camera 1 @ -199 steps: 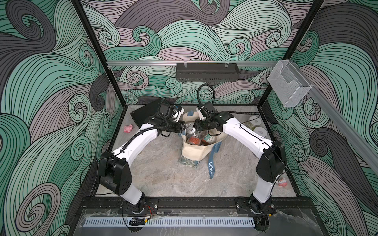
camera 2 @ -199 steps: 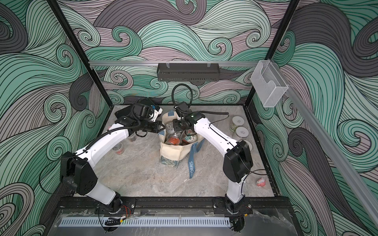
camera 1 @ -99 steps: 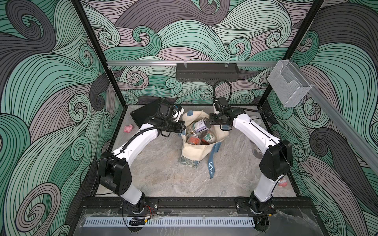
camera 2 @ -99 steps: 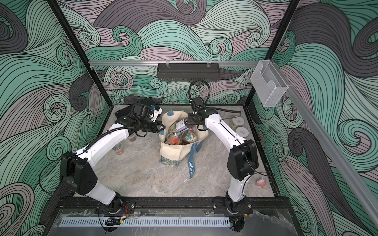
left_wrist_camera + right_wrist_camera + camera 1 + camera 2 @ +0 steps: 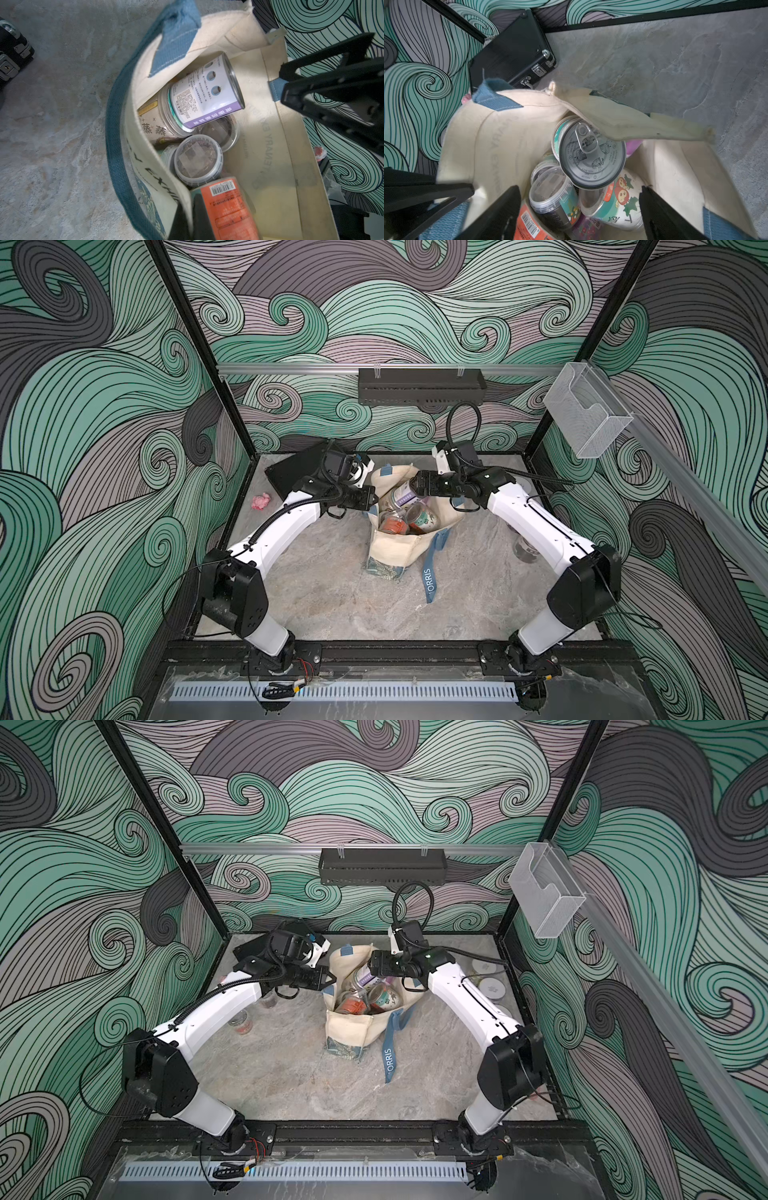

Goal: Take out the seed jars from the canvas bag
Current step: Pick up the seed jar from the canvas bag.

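The canvas bag (image 5: 395,545) stands at the back middle of the tabletop (image 5: 332,593), its mouth gaping and one lettered strap trailing forward. From where I stand the job looks partly done. A few seed jars (image 5: 492,986) sit out on the tabletop by the right wall, and two more (image 5: 241,1022) are near the left arm. At least four are left inside the bag, heaped and tilted: a purple-labelled jar (image 5: 205,93) with a silvery pull-tab lid on top, a clear-lidded jar (image 5: 197,160), an orange-labelled jar (image 5: 226,209) and a cartoon-sticker jar (image 5: 620,197). The left gripper (image 5: 368,499) is closed, and it looks pinched on the bag's rim, holding the mouth open. The right gripper (image 5: 579,187) hangs over the opening with its jaws wide and nothing between them. A black case (image 5: 508,56) lies behind the bag.
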### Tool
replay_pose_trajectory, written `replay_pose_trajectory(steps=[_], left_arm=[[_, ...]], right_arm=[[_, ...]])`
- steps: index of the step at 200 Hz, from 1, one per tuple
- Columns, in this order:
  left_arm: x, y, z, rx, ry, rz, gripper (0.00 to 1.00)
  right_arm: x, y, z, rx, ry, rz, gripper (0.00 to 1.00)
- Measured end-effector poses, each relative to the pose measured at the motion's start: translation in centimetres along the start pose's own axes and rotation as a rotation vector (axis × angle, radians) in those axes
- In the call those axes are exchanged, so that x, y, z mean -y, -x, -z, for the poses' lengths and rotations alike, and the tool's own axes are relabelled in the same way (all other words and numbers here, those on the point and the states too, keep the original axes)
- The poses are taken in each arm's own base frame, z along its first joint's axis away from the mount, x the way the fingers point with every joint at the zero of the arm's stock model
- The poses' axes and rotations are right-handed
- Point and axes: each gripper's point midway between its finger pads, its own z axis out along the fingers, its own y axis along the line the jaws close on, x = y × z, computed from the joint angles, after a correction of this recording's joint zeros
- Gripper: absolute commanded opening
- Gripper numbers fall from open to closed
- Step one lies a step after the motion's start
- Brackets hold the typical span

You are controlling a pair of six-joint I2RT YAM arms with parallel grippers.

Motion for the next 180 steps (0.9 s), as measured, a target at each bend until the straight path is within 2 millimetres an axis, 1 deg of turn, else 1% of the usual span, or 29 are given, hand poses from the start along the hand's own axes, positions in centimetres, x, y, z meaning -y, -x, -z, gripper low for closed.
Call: replay_pose_trajectory(steps=[49,81,90,98,118,128,136,144,163,180], left_arm=[[0.0,0.0,0.0,0.0,0.0,0.0,0.0],[0.0,0.0,0.0,0.0,-0.001,0.0,0.0],[0.0,0.0,0.0,0.0,-0.001,0.0,0.0],[0.0,0.0,0.0,0.0,-0.002,0.0,0.0],[0.0,0.0,0.0,0.0,-0.002,0.0,0.0],[0.0,0.0,0.0,0.0,-0.002,0.0,0.0],[0.0,0.0,0.0,0.0,-0.002,0.0,0.0],[0.0,0.0,0.0,0.0,-0.002,0.0,0.0],[0.0,0.0,0.0,0.0,-0.002,0.0,0.0],[0.0,0.0,0.0,0.0,0.0,0.0,0.0]], right_arm=[[1.8,-2.0,-4.2,-0.083,-0.058,-0.032,0.99],[1.7,-2.3,-5.9,-0.099,-0.032,-0.066,0.98],[1.5,-2.2,-6.3,-0.097,-0.02,-0.076,0.96],[1.4,-2.2,-6.6,-0.099,-0.011,-0.087,0.91],[1.2,-2.2,-7.4,-0.102,0.004,-0.107,0.77],[1.1,-2.2,-7.5,-0.101,0.01,-0.119,0.68],[1.1,-2.2,-7.5,-0.101,0.009,-0.128,0.63],[1.0,-2.1,-7.4,-0.098,0.012,-0.122,0.6],[1.0,-1.9,-7.1,-0.092,0.011,-0.126,0.59],[0.7,-1.4,-6.0,-0.075,0.014,-0.121,0.59]])
